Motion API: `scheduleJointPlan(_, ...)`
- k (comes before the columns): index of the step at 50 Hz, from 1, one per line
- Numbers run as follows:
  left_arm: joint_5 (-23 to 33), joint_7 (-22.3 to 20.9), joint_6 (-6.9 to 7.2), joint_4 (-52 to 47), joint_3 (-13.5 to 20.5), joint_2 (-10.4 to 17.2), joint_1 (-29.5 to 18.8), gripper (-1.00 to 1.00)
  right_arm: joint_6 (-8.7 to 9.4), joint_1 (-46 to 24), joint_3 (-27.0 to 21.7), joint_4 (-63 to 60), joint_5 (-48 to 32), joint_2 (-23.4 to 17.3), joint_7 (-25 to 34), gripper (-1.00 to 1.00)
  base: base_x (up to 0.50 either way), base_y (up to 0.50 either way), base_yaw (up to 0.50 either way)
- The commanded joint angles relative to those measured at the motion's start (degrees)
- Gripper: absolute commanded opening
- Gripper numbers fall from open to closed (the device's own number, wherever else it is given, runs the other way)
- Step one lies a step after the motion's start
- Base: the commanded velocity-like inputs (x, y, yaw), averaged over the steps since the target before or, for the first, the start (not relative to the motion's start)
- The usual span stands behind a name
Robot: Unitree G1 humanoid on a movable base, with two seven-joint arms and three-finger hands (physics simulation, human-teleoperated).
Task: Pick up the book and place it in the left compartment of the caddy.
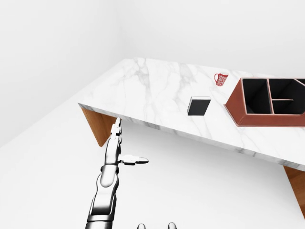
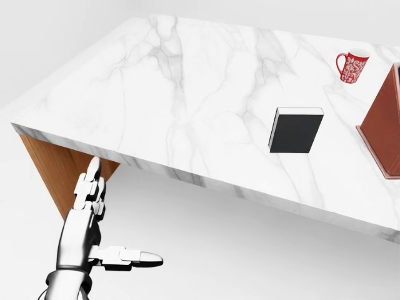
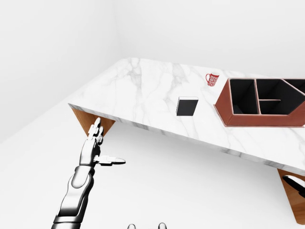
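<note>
The black book [image 2: 295, 130] with a white page edge stands upright on the marble table [image 2: 187, 81], near its lower edge. The red-brown caddy [image 1: 235, 106] stands to the book's right. Its dark left compartment [image 1: 256, 95] looks empty. My left hand [image 2: 122, 215] is open, fingers straight and thumb out. It is below the table's lower edge and well left of the book, holding nothing. A small dark shape [image 3: 294, 184] at the right edge of the right-eye view may be my right hand. Its fingers cannot be read.
A red-and-white mug [image 2: 352, 66] stands above the book, near the caddy's top left corner. Wooden table legs [image 1: 97, 125] show under the left corner and at the lower right. White floor and walls surround the table.
</note>
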Motion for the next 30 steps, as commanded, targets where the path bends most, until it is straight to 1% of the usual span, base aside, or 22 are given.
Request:
scheduleJointPlan(1,-0.11,-0.04,-0.11,0.06,0.0,-0.02,-0.07,1.0,0.0,0.12,0.1,-0.06,0.04,-0.1,-0.33,1.0,0.0,0.0,0.0)
scheduleJointPlan(4,-0.08,-0.07,0.1,-0.11,-0.02,0.0,-0.05,1.0,0.0,0.27,-0.09,-0.6,0.13,-0.06,-0.55,1.0,0.0,0.0,0.0)
scheduleJointPlan(5,-0.09,-0.13,0.52,-0.74,-0.05,-0.02,0.13,1.0,0.0,0.25,-0.11,-0.56,0.0,-0.02,-0.48,1.0,0.0,0.0,0.0)
scheduleJointPlan(7,0.05,-0.03,0.09,-0.11,-0.09,-0.02,0.0,1.0,0.0,-0.12,0.05,0.3,-0.29,-0.05,-0.24,1.0,0.0,0.0,0.0)
scheduleJointPlan(9,0.11,-0.09,0.58,-0.67,-0.18,-0.04,0.18,1.0,0.0,0.05,0.02,-0.07,-0.16,-0.05,-0.39,1.0,0.03,-0.07,0.0)
scheduleJointPlan(11,0.2,0.0,0.22,-0.36,-0.18,-0.04,0.13,1.0,0.0,0.08,-0.02,-0.32,-0.2,-0.02,-0.53,1.0,0.07,-0.18,0.0)
scheduleJointPlan(14,0.29,0.03,0.42,-0.59,-0.24,-0.08,0.23,1.0,0.0,-0.18,0.22,0.45,-0.54,-0.07,-0.29,1.0,0.07,-0.18,0.0)
scheduleJointPlan(17,0.31,0.04,0.18,-0.17,-0.22,-0.05,0.1,1.0,0.0,-0.23,0.3,0.76,-0.5,-0.16,-0.25,1.0,0.07,-0.18,0.0)
scheduleJointPlan(24,0.31,0.05,0.23,-0.23,-0.25,-0.1,0.11,1.0,0.0,-0.08,0.07,0.21,-0.34,-0.13,-0.38,1.0,0.07,-0.18,0.0)
scheduleJointPlan(30,0.31,0.12,-0.2,0.13,-0.21,-0.08,0.07,1.0,0.0,0.13,-0.13,-0.29,-0.13,-0.08,-0.4,1.0,0.07,-0.18,0.0)
